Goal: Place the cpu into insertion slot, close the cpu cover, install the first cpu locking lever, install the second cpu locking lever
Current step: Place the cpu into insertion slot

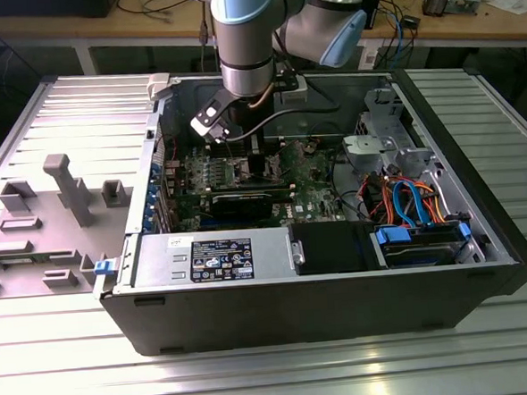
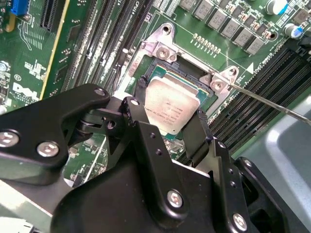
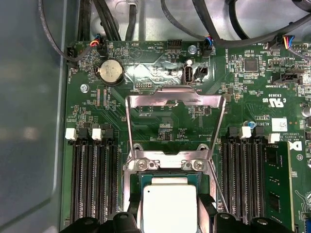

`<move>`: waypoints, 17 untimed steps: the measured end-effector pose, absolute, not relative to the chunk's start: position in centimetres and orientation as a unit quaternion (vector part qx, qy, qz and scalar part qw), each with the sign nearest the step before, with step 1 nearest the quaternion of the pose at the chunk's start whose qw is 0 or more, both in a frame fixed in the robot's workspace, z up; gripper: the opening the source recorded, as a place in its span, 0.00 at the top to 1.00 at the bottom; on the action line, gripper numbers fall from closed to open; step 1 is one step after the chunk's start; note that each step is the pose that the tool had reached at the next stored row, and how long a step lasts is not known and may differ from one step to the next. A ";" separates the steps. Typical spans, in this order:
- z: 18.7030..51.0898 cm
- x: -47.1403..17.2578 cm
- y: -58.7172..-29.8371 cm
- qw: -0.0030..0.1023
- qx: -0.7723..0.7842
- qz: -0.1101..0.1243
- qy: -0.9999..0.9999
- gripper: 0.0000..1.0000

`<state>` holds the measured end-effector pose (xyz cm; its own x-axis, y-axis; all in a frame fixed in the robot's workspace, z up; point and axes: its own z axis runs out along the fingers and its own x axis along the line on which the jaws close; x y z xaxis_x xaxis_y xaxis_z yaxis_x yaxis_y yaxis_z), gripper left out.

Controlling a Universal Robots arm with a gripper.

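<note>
Holding the cpu [image 2: 170,108] by two opposite edges, the gripper [image 2: 169,102] has its fingers [image 2: 141,85] clenched on the chip. We find the cpu lying metal top up in the insertion slot [image 2: 192,72], mid-motherboard [image 3: 87,116]; we cannot tell whether it is fully seated. The cpu cover [image 3: 175,93] stands open, hinged at the slot's rim towards the board's cabled edge. One thin locking lever [image 2: 265,101] juts from a slot corner. The arm [image 1: 245,37] reaches into the open computer case [image 1: 324,301].
</note>
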<state>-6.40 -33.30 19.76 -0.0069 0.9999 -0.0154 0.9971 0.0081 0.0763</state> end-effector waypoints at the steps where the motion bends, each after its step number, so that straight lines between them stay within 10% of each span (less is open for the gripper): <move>1: 19.8 -6.4 -33.3 0.032 0.704 0.022 0.709 0.45; 17: 19.8 -6.5 -33.4 0.032 0.709 0.022 0.704 0.45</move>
